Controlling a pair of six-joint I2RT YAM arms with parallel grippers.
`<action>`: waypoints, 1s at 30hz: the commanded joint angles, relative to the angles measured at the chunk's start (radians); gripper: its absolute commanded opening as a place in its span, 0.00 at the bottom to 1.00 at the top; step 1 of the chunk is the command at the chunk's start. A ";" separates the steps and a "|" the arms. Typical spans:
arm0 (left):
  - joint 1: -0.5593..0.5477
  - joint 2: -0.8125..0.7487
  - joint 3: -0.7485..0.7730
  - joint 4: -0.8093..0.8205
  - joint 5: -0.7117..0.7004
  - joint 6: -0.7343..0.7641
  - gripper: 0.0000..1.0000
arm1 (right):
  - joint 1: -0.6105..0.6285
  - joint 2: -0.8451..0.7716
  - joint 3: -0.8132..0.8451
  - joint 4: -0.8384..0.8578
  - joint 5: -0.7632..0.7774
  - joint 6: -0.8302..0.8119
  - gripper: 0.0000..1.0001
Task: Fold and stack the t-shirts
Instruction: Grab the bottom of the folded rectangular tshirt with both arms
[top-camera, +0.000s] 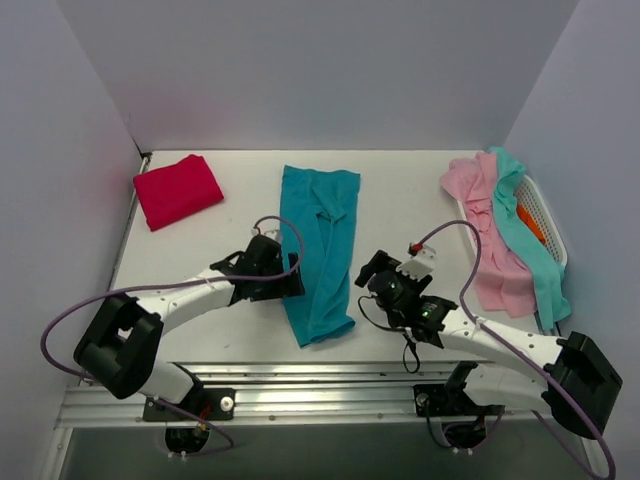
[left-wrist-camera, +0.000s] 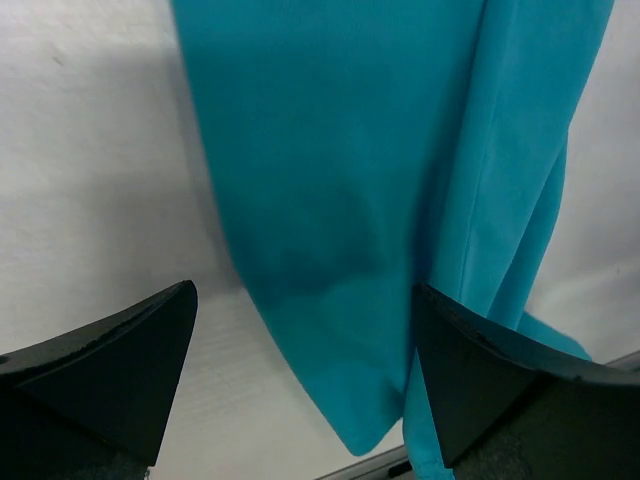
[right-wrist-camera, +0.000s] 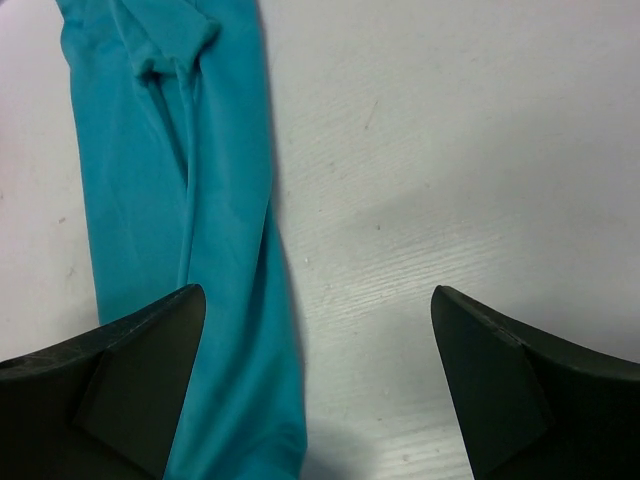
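One white table (top-camera: 410, 200) carries everything. Two arms reach in from its near edge, the left arm (top-camera: 190, 295) and the right arm (top-camera: 500, 345). Five shirts show. The teal shirt (top-camera: 320, 250) lies mid-table as a long folded strip running away from the arms. The pink shirt (top-camera: 490, 240) and the aqua shirt (top-camera: 535, 250) are draped over the one basket (top-camera: 548, 225) at the right edge, aqua over pink. The red shirt (top-camera: 177, 190) sits folded at the far left corner. Only a sliver of the orange shirt (top-camera: 530, 225) shows inside the basket. There are two grippers. The left gripper (left-wrist-camera: 304, 290) is spread wide above the teal strip's near end, gripping nothing. The right gripper (right-wrist-camera: 318, 290) is also spread wide over bare table, just right of the strip.
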 joint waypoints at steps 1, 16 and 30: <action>-0.082 -0.058 -0.036 0.090 -0.040 -0.111 0.97 | -0.015 0.079 0.014 0.143 -0.100 -0.111 0.91; -0.366 -0.098 -0.150 0.039 -0.050 -0.200 0.98 | -0.107 0.207 0.029 0.209 -0.159 -0.134 0.91; -0.396 -0.619 -0.125 -0.396 -0.343 -0.227 0.98 | -0.157 0.220 -0.015 0.278 -0.229 -0.143 0.89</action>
